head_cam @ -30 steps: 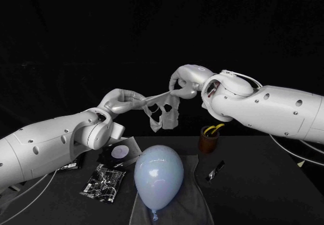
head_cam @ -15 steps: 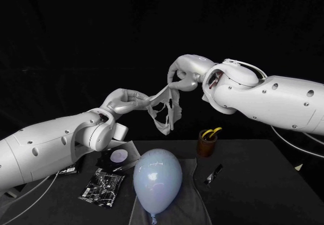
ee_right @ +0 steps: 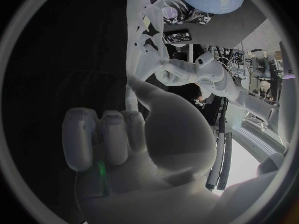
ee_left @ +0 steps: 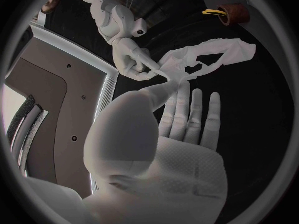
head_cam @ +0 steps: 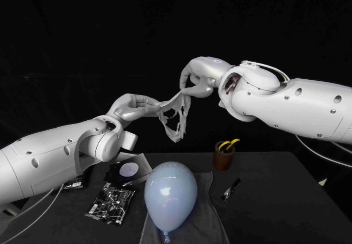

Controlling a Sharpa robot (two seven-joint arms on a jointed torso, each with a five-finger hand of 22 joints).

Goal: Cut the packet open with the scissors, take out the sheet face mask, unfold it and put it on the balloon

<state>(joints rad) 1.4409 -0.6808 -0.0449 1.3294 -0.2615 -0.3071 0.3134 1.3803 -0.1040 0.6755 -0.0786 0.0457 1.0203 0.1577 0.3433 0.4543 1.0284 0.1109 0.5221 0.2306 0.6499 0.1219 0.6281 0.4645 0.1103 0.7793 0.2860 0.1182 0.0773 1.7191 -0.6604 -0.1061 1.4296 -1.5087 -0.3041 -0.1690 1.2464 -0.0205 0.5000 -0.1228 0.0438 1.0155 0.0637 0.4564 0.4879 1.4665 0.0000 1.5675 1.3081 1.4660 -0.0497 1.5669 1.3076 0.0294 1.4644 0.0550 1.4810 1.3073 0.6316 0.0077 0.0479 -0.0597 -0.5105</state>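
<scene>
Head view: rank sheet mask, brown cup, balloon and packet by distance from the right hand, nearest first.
1. sheet mask: held by the right hand, up in the air.
2. brown cup: far table edge, below that hand.
3. balloon: middle of the table.
4. packet: left of the balloon.

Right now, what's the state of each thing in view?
sheet face mask: out, stretched in the air between both hands, partly unfolded.
left hand: pinches one edge.
right hand: pinches the opposite edge.
balloon: inflated, lying on the table, uncovered.
packet: flat beside the balloon.
scissors: handles up in the cup.
</scene>
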